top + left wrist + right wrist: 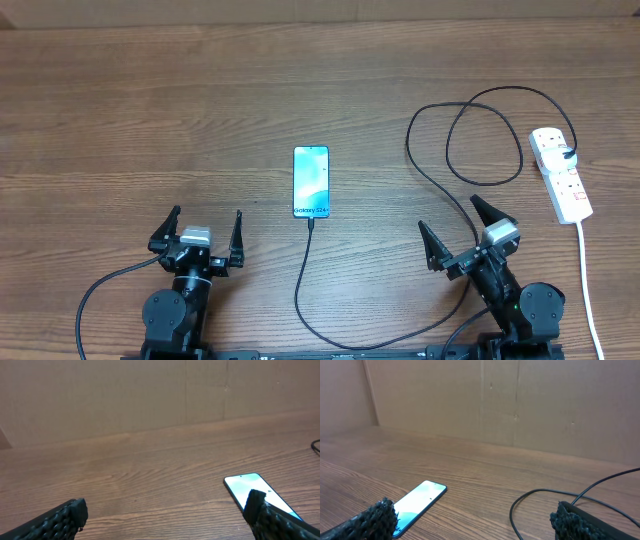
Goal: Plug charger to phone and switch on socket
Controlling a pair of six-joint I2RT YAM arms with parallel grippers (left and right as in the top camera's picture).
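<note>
Here, "Galaxy S24+" phone [311, 182], charger cable [299, 275] at its near edge, power strip [560, 175] well right; left gripper [207, 212], right gripper [446, 211] flanking, both spread wide, empty.

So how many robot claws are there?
2. The left gripper is open, left of the phone; the right gripper is open, right of the phone. None look hidden.

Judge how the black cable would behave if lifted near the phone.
Probably floppy: the cable lies in loose loops, so it would sag and trail. Likely light, being thin. Its end at the phone might tug the phone along.
</note>
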